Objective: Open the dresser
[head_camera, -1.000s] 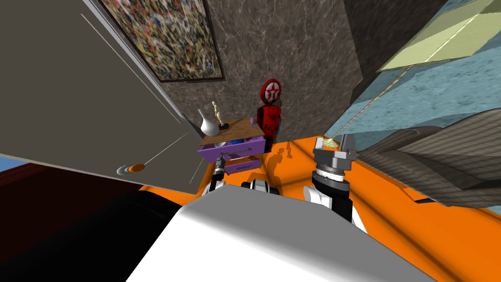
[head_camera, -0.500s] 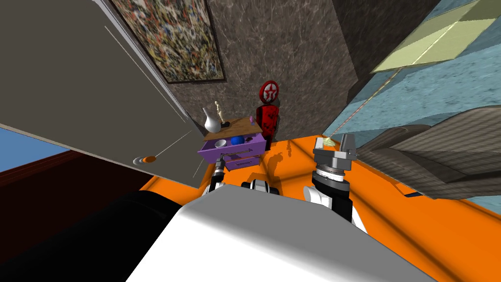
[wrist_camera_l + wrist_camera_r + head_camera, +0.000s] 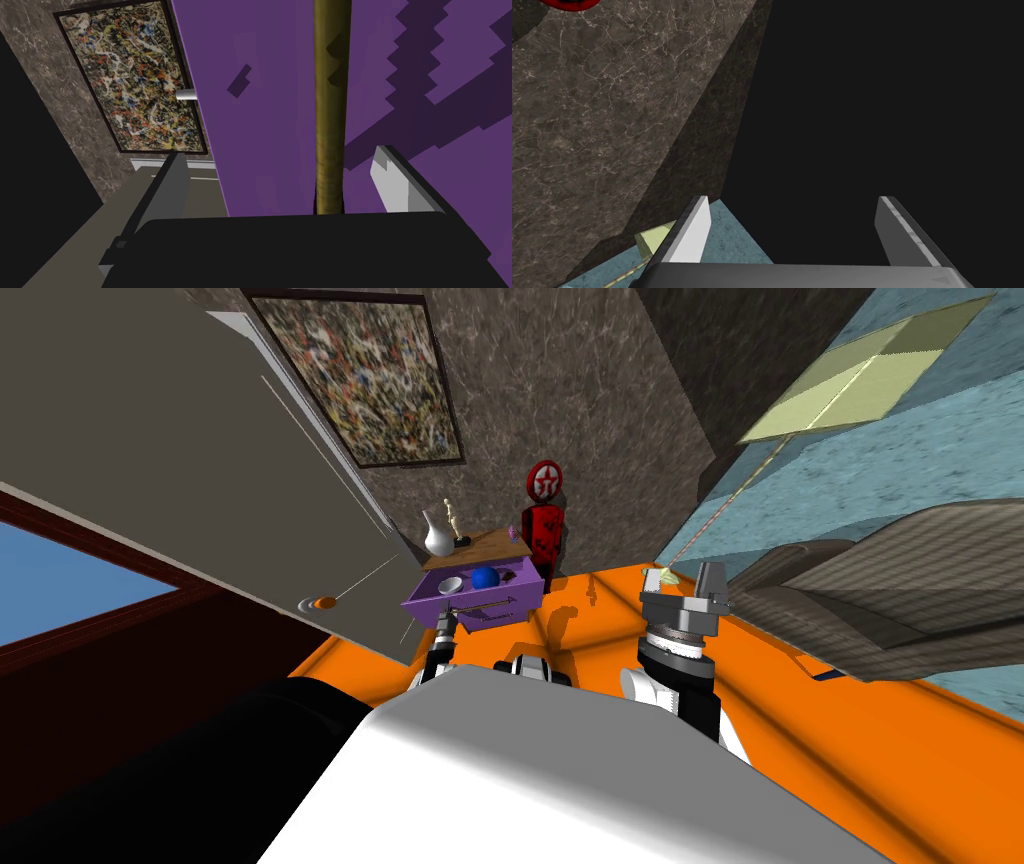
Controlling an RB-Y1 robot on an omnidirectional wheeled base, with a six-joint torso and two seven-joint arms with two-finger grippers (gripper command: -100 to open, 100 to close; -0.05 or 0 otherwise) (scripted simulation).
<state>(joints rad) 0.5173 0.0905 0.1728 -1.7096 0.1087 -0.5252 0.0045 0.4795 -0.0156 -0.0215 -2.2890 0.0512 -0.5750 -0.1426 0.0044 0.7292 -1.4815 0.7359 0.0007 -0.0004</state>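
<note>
Left gripper [image 3: 280,152] is spread wide, fingers either side of the handle [image 3: 330,110] but not pinching it (bar just sits in the gap). Handle is on the top drawer [image 3: 480,610] of the purple dresser [image 3: 478,550] by the wall. Drawer is out, with a bowl [image 3: 450,584] and a ball [image 3: 485,577] showing inside. Looks mostly done, maybe a last pull left. Right gripper [image 3: 682,578] is spread, empty.

This looks like a room in a home. A framed splatter painting [image 3: 355,383] hangs on a brown marbled wall [image 3: 570,378], beside a plain door [image 3: 150,438] with a round knob [image 3: 322,604]. A small purple dresser [image 3: 478,606] carries a white vase [image 3: 436,533] and a little figurine [image 3: 455,520]; its 1 open drawer holds a bowl [image 3: 450,584] and a blue ball [image 3: 485,577]. A red pump-shaped ornament [image 3: 543,523] stands on the orange floor [image 3: 850,738].
</note>
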